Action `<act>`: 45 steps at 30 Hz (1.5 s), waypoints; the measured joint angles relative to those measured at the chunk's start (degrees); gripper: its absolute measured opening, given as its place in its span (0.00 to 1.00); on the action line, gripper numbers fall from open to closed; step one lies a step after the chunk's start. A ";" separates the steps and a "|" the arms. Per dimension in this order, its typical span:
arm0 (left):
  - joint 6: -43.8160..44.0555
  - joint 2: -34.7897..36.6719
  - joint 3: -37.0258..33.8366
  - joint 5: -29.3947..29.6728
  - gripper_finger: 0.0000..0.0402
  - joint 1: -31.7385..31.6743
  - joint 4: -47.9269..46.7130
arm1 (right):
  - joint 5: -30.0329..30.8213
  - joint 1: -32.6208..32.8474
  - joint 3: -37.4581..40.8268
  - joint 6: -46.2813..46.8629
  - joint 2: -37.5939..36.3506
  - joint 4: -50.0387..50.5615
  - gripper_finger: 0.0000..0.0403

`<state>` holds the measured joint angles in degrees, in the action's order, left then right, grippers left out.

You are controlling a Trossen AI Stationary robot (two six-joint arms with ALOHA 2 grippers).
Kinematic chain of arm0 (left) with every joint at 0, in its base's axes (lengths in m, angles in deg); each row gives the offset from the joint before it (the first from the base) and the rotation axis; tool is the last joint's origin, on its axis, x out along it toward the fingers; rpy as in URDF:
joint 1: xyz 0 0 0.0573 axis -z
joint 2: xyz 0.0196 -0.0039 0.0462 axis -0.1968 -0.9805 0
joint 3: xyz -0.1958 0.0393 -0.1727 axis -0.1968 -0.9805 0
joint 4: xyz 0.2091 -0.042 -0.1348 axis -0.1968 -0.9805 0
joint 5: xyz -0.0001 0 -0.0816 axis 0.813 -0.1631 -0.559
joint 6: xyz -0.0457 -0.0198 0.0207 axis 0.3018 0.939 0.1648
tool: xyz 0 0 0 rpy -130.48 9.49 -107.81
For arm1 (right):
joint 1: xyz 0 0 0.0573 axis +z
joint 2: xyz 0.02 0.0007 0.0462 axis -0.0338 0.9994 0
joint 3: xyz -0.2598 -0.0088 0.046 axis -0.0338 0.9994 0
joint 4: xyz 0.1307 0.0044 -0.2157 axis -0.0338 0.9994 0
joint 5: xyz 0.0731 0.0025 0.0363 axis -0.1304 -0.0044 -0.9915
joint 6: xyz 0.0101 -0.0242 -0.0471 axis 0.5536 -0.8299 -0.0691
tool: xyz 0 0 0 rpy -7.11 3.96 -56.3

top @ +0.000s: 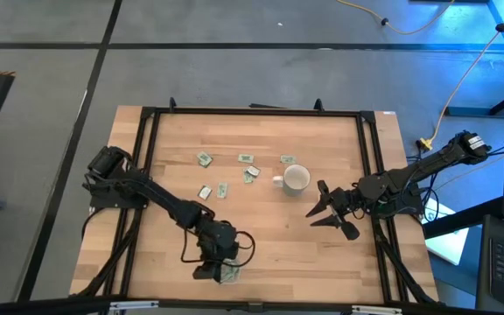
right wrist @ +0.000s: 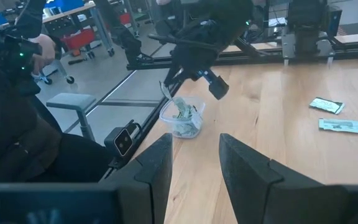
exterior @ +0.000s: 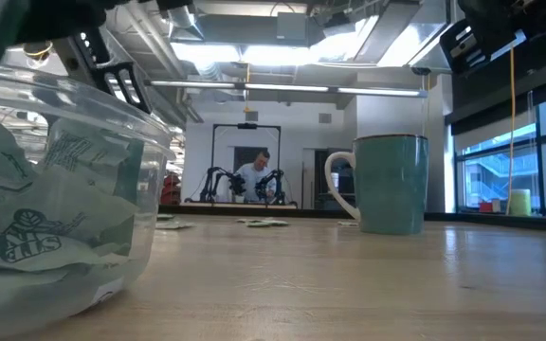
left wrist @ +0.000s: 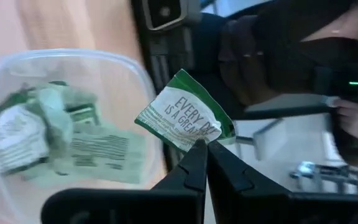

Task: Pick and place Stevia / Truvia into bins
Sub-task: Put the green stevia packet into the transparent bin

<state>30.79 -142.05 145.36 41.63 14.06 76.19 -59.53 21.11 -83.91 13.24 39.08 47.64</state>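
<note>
One sachet (left wrist: 185, 118) was pinched in the left gripper (left wrist: 202, 152) fingers beside the bin (left wrist: 61, 124); centring over it before release seemed advisable, right gripper (right wrist: 194, 158) spread, idle.

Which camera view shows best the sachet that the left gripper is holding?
The left wrist view: the sachet fills the middle, pinched by the left gripper beside the clear dish. The right wrist view shows it tiny above the dish; the high view hides it and the low view shows only part of it.

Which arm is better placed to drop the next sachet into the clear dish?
Left. The left hand is shut on a sachet beside the dish; the right hand waits open near the mug.
</note>
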 joint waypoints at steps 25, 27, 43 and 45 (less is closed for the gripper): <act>-2.05 -1.01 0.02 -4.82 0.01 -4.84 -7.29 | 0.00 0.00 0.00 -0.99 0.00 0.09 0.34; -2.05 -1.01 0.02 -4.31 0.01 -4.90 -7.40 | 0.00 0.00 0.00 -0.99 0.00 0.11 0.34; -4.93 -1.30 0.02 -1.57 0.08 -5.31 -8.45 | 0.00 0.00 0.00 -0.95 0.00 0.11 0.34; -4.67 -1.30 0.01 -1.60 0.11 -5.51 -8.45 | -0.01 0.00 0.00 -0.84 0.00 0.11 0.34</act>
<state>26.12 -143.34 145.37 40.02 8.55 67.74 -59.54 21.11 -83.91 12.40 39.08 47.75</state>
